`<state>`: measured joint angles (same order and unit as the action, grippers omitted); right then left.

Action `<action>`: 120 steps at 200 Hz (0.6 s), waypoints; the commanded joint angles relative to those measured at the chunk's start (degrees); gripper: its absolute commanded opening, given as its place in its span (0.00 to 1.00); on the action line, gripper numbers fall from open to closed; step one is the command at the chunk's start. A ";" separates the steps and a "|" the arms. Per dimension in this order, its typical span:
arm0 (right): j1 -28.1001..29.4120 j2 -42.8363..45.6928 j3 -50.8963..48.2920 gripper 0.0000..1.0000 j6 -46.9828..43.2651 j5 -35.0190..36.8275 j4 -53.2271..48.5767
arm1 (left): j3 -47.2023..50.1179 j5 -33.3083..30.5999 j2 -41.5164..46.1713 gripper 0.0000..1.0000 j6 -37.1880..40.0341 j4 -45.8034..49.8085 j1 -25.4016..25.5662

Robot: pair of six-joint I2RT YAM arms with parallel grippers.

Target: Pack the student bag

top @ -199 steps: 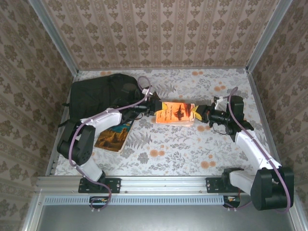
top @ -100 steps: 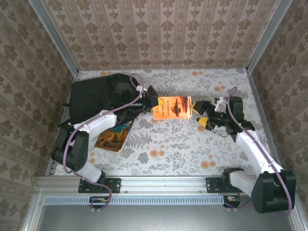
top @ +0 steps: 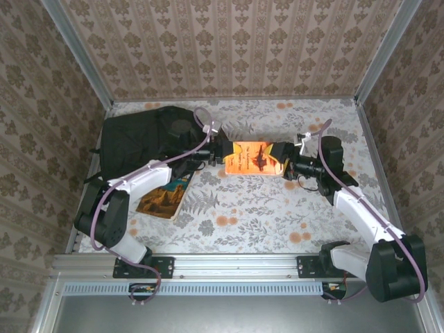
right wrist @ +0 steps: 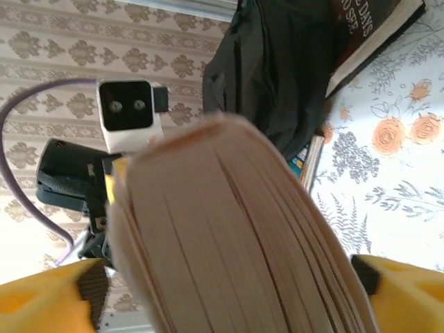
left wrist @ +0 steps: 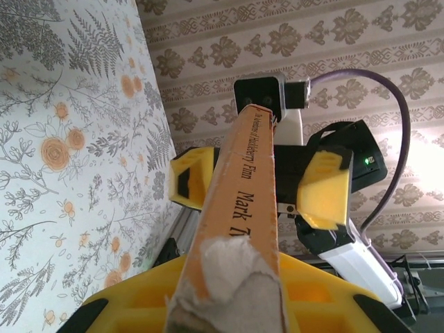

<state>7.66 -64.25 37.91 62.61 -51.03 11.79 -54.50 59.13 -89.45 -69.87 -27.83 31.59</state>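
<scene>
Fabric of the large black soft student bag (top: 142, 139) slumps in the upper left of the top view, on the floral-patterned table (top: 263, 208). Its folds merge into one dark mass, so opening and straps are hard to make out. Right of it, at mid-frame, a thin orange paperback book (top: 255, 157) hangs between the two claws. The left gripper (top: 223, 154) is clamped on the book's left end. In the left wrist view the torn corner and spine rise from between its yellow fingers (left wrist: 132, 305), whose tips are cut off by the bottom edge. The right gripper (top: 285, 165) stands with jaws spread around the book's right end. Seen from the left wrist, one of its yellow pads (left wrist: 326, 191) is clear of the cover and the other is just beside it. In the right wrist view blurred page edges hide the middle of the scene. A second, sandy-covered flat book (top: 164, 198) lies lower left, its upper end hidden under the left arm (top: 149, 173).
</scene>
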 commanded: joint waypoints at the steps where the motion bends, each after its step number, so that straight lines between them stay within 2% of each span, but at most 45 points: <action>1: 0.16 -0.44 2.09 0.75 2.44 -0.86 5.50 | -0.07 1.71 1.92 0.00 0.77 -1.09 0.13; 34: 0.16 0.08 1.48 0.35 2.52 -0.40 5.19 | -0.94 1.27 2.32 0.00 4.40 4.00 0.11; 61: 0.16 1.45 0.68 0.02 1.83 0.47 4.09 | -3.47 -0.11 2.58 0.00 11.09 14.85 -0.32; 63: 0.16 1.66 0.67 0.00 1.58 0.66 3.63 | -3.92 -0.32 2.71 0.03 11.73 16.33 -0.42; 70: 0.02 2.64 0.80 0.00 0.24 1.79 1.13 | -5.48 -1.67 3.10 0.16 15.67 23.23 -1.03; 80: -0.10 4.48 1.22 0.00 -2.67 4.65 -3.94 | -8.59 -5.46 4.42 0.31 21.78 33.89 -2.38; 90: -0.27 6.59 2.00 0.00 -5.99 8.31 -10.31 | -12.89 -11.73 5.73 0.45 28.33 45.96 -3.87; 95: -0.28 7.50 2.39 0.00 -7.63 10.27 -12.86 | -15.34 -15.23 6.00 0.49 31.36 51.64 -4.50; 105: -0.28 9.04 2.81 0.00 -9.72 13.52 -16.70 | -20.34 -23.40 5.68 0.51 36.62 61.19 -5.05; 120: -0.28 10.24 3.37 0.00 -11.72 18.06 -21.32 | -27.36 -33.87 3.52 0.61 41.43 70.01 -5.10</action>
<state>7.64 -56.86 38.41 57.89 -42.52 1.50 -71.94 44.29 -86.94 -44.05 16.84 27.68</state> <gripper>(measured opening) 0.217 0.561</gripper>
